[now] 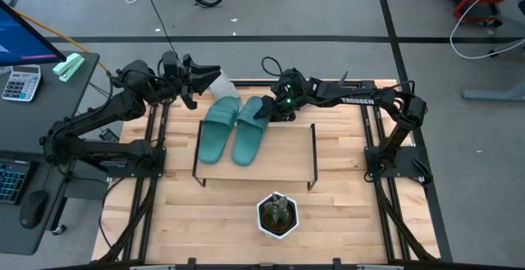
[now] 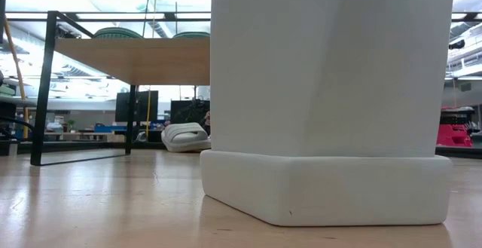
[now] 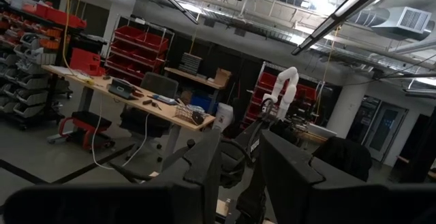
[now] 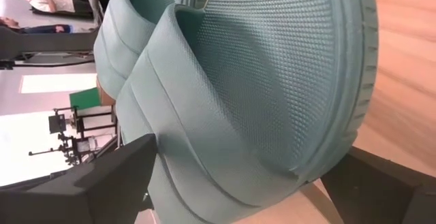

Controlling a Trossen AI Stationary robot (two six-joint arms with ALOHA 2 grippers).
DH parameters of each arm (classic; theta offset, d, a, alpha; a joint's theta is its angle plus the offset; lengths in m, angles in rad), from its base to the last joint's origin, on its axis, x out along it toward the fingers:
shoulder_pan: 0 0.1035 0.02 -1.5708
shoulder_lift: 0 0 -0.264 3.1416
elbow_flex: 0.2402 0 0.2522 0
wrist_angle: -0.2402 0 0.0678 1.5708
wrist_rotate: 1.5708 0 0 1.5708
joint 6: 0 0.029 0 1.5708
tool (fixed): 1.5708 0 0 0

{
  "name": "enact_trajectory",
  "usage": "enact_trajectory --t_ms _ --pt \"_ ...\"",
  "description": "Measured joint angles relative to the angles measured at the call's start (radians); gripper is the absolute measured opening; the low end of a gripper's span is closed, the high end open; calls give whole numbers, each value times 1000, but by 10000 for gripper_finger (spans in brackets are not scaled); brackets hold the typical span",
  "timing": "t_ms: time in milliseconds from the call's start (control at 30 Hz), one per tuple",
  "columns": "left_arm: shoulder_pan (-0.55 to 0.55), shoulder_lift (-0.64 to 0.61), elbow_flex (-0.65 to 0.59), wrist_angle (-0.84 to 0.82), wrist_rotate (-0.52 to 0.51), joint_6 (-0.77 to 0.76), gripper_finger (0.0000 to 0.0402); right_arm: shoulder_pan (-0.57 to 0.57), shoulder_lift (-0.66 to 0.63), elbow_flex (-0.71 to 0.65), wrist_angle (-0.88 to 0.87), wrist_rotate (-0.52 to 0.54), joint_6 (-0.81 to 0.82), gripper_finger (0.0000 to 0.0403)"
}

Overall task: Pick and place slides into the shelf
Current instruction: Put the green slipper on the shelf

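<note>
From above, my right gripper [image 1: 271, 110] sat at the far end of the shelf [image 1: 279, 159], fingers spread to either side of the right teal slide [image 1: 248, 130] at its toe end. That slide lay flat on the shelf's board, reaching away from my fingers toward the near side. Its mate, the left teal slide [image 1: 216, 129], lay just beside it, a little farther from me toward my other arm. My left gripper [image 1: 205, 77] hovered past the far left corner of the shelf, with a grey slide [image 1: 223, 85] on the table well below its fingertips; those fingers were not closed on it. A white plant pot [image 1: 277, 215] stood on the table [image 1: 344, 212], on the near side of the shelf, well apart from both my grippers.

From table height, the white pot [image 2: 331, 97] filled most of the picture. To one side of it the shelf [image 2: 132, 59] stood on thin black legs, both teal slides [image 2: 143, 33] showing as low humps on top. A light grey slide [image 2: 185, 137] rested on the table beyond the shelf.

My left wrist camera saw only the room past my dark fingers [image 3: 204, 176]; no slide showed between them.

My right wrist camera showed the teal slide [image 4: 272, 81] close up, strap and textured footbed filling the frame, wood board beside it. My two fingers [image 4: 102, 183] stood apart on either side of the slide, open around it and not clamped.
</note>
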Motion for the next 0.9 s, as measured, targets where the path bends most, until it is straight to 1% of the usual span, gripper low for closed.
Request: enact_trajectory --t_ms 667,900 --pt "0 0 0 0 0 2 107 0 -21 0 -4 -9 13 399" --pt "0 0 0 0 0 3 107 -5 -21 0 -35 11 -3 400"
